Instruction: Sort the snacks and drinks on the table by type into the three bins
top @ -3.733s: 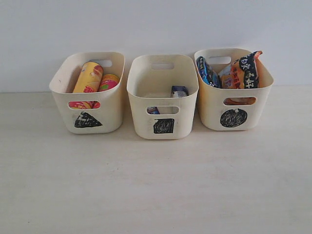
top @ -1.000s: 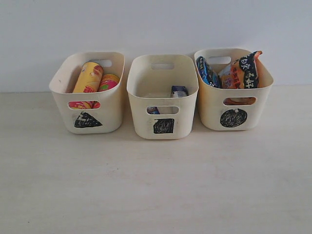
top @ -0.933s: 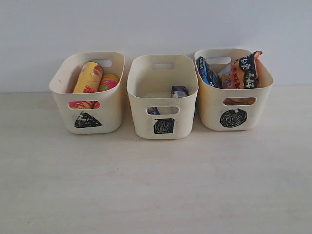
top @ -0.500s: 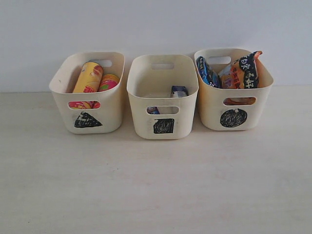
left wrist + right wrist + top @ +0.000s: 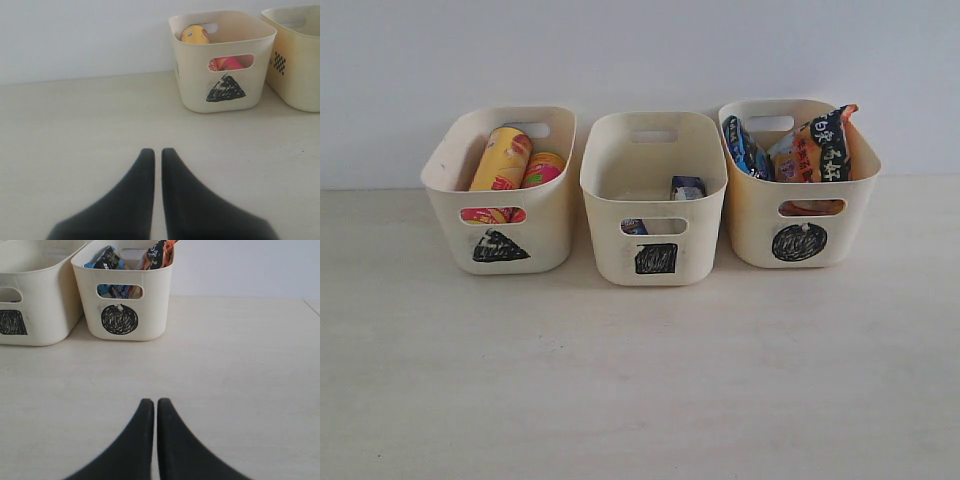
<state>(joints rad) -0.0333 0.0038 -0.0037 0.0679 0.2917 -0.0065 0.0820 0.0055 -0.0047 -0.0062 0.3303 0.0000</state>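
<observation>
All six items sat inside the three bins at the far edge of the counter (image 5: 640, 380), none left loose on it, and the sort appeared complete. The yellow tube (image 5: 501, 158) and pink tube (image 5: 544, 168) lay side by side in the triangle bin (image 5: 445, 215), long axes sloping, upper ends propped towards the back rim and lower ends down behind the front handle cutout. In the square bin (image 5: 600, 215), what looked like the blue-and-white pack (image 5: 687, 187) rested low near the right wall. A dark carton (image 5: 634, 227) showed only through the cutout, too hidden to give its heading. The blue-black packet (image 5: 745, 148) and orange-black packet (image 5: 820, 145) stood on edge in the circle bin (image 5: 750, 225), long axes near upright.

The left tool (image 5: 156, 151) and right tool (image 5: 154, 401) hung low over bare counter, well short of the bins, each with its fingers pressed together and pinching nothing.

The likeliest trouble was the orange-black packet: it poked above the rim, so a knock to that bin from a passing arm could tip it out. The leaning tubes could likewise slide if their bin were jolted.
</observation>
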